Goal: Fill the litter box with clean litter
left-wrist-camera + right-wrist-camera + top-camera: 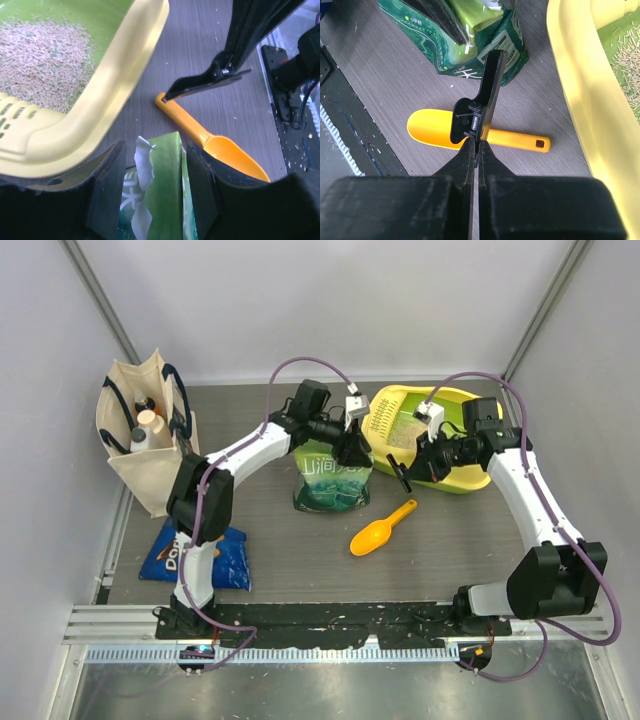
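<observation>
The litter box (455, 475) stands at the back right, with a yellow rim (115, 85) and a green basin. A patch of clean litter (45, 55) lies in the basin, also seen as clean litter (626, 56) in the right wrist view. A green pouch (333, 480) stands upright just left of the box. My left gripper (156, 147) is open, its fingers on either side of the pouch's torn top (162, 175). My right gripper (476, 144) is shut on a black spring clip (487, 95), held above the table between pouch and box.
An orange scoop (383, 529) lies on the table in front of the box, below the clip. A canvas tote (140, 440) with bottles stands at the back left. A blue Doritos bag (195, 558) lies by the left arm's base.
</observation>
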